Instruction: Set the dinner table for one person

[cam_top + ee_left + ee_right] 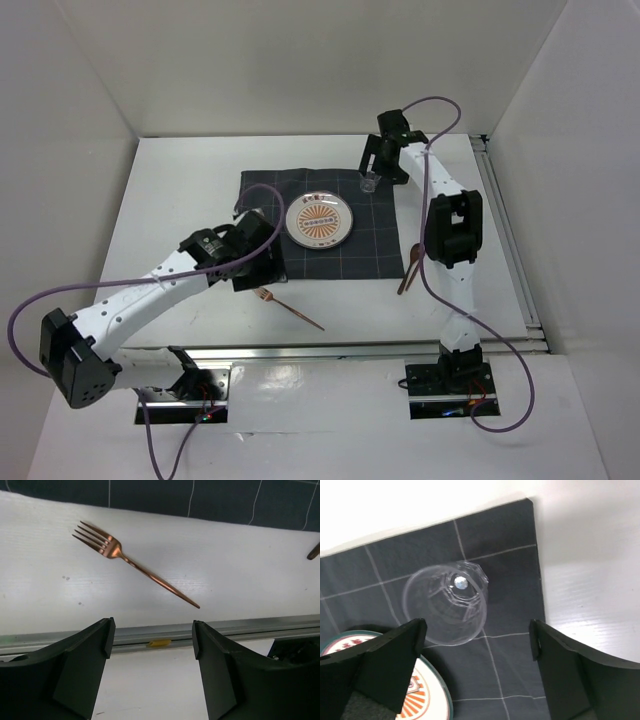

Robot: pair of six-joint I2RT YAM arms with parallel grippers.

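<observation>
Table (180, 200) spans the whole workspace, arms bolted at its 6 o'clock edge. Checked cloth (360, 250) at centre, plate (319, 220) on it, glass (369, 182) upright at the plate's 1 o'clock. Right jaws apart, just above the glass, gripping nothing. A skewed lift-off could clip the rim and tip it onto the plate. Left jaws apart, empty, near the fork (136, 566) at 7 o'clock. It's thin and flat, so a pinch may skid it.

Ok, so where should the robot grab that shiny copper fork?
Probably the slim handle's middle, coming straight down from above with the jaws across it. The fork lies flat and slanted on the dinner table, so no underside is reachable, and the tines end is wider.
</observation>
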